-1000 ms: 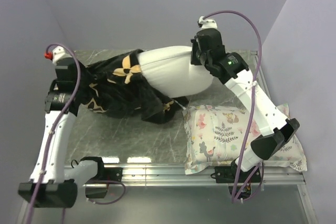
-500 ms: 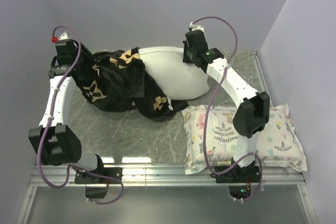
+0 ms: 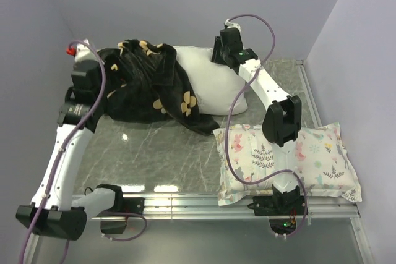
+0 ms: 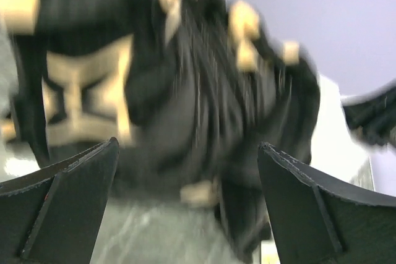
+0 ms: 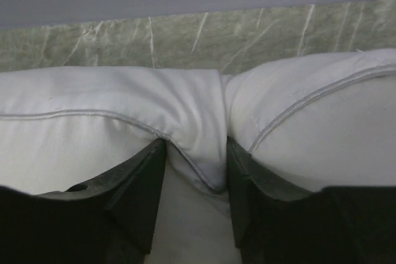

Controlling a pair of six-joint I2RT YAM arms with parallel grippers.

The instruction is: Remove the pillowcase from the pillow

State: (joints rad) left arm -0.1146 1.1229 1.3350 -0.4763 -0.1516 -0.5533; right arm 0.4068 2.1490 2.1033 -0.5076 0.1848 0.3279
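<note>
The black pillowcase [image 3: 148, 88] with tan flower motifs lies bunched at the back left, draped over the left end of the white pillow [image 3: 207, 81]. The pillow's right part is bare. My left gripper [image 3: 102, 66] stands open at the pillowcase's left edge. In the left wrist view its jaws [image 4: 189, 153] are wide apart with nothing between them, the blurred pillowcase [image 4: 185, 91] just ahead. My right gripper [image 3: 218, 54] is at the pillow's far right end. Its jaws [image 5: 195, 146] are parted, and a loose fold of the pillow [image 5: 309, 134] still sits between them.
A smaller white pillow with pastel floral print [image 3: 284, 159] lies at the front right, its corner near the pillowcase's lower tip. The grey marbled table [image 3: 167, 153] shows in front of the pillowcase. Purple walls close in behind and on both sides.
Both grippers were shut a second ago and have opened. The left one let go of the pillowcase, which now lies heaped further back. The pillow and right arm moved toward the back wall.
</note>
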